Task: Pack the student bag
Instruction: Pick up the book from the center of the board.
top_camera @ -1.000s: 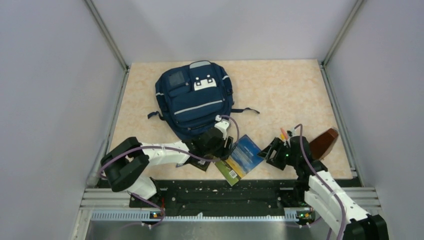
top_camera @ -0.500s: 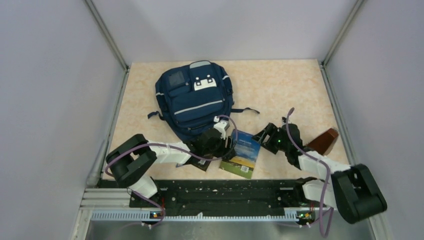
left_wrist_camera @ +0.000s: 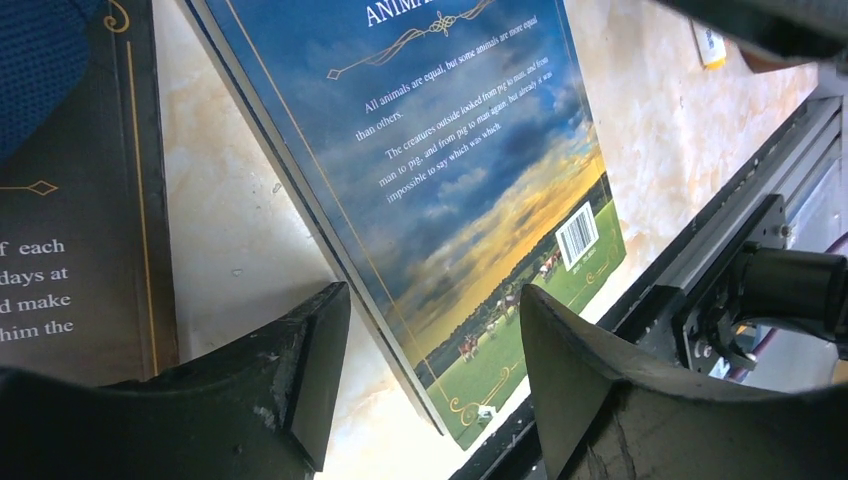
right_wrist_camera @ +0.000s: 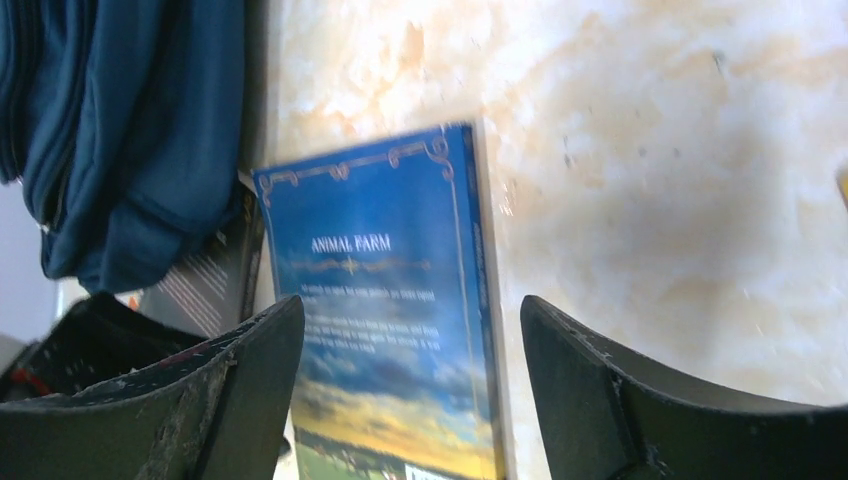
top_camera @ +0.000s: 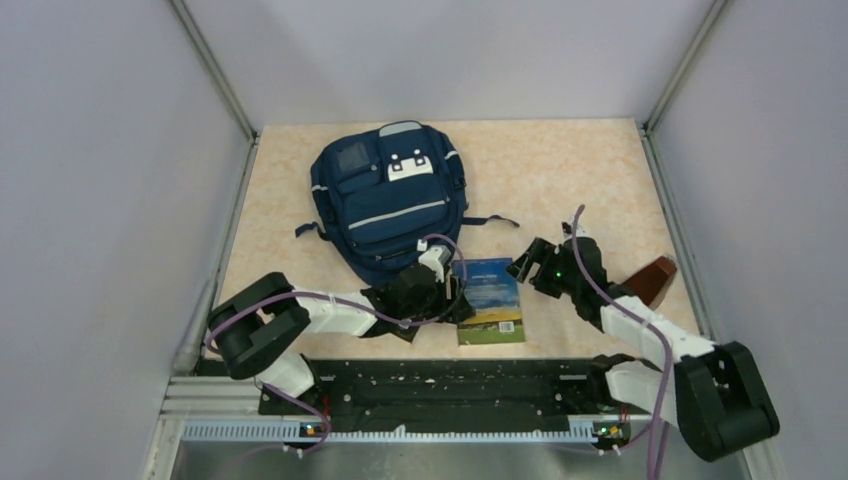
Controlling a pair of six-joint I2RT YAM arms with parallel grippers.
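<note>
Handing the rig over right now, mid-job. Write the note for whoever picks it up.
Left gripper: jaws open, low at the blue book's left edge, holding nothing.
Right gripper: jaws open by the book's far right corner, holding nothing.
Bag: front-up, far left of the table. The blue book lies flat beside its near corner, with a dark book at the bag's edge. A brown item is by the right edge.
Done: nothing visibly packed.
Left: get the books into the bag. Cannot tell whether it is unzipped.

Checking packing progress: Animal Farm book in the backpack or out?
Out. Animal Farm book lies flat, back cover up, on the table beside the navy backpack.
</note>
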